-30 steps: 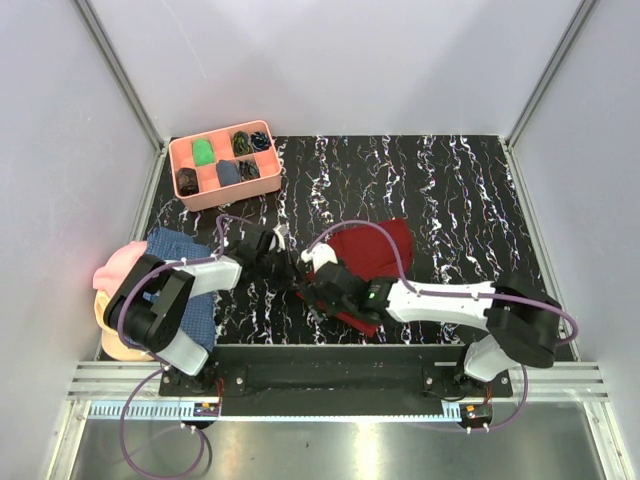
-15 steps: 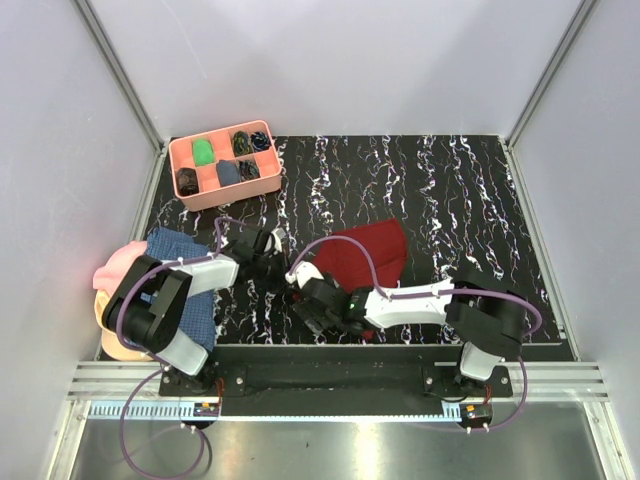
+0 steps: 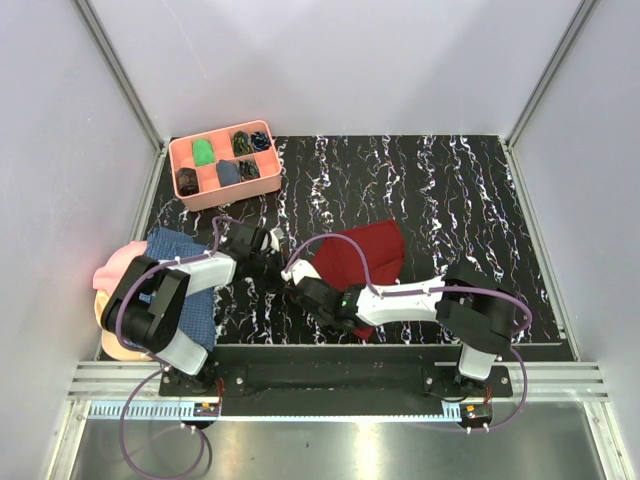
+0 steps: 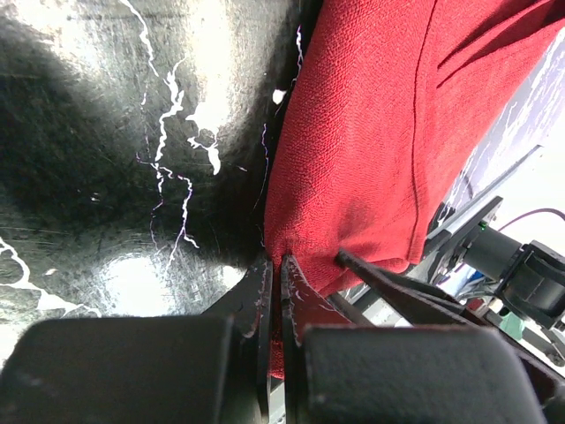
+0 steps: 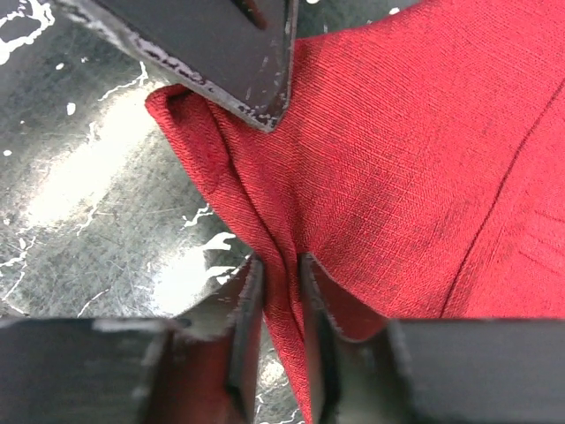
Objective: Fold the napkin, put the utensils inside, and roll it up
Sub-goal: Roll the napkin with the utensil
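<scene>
Napkin (image 3: 365,250) lay centre of top view. L gripper (image 4: 274,265) was pinched shut on its corner. R gripper (image 5: 275,269) was narrow, nipping a cloth ridge. Risk: thin bite could slip under pull, leaving fold crooked.
</scene>
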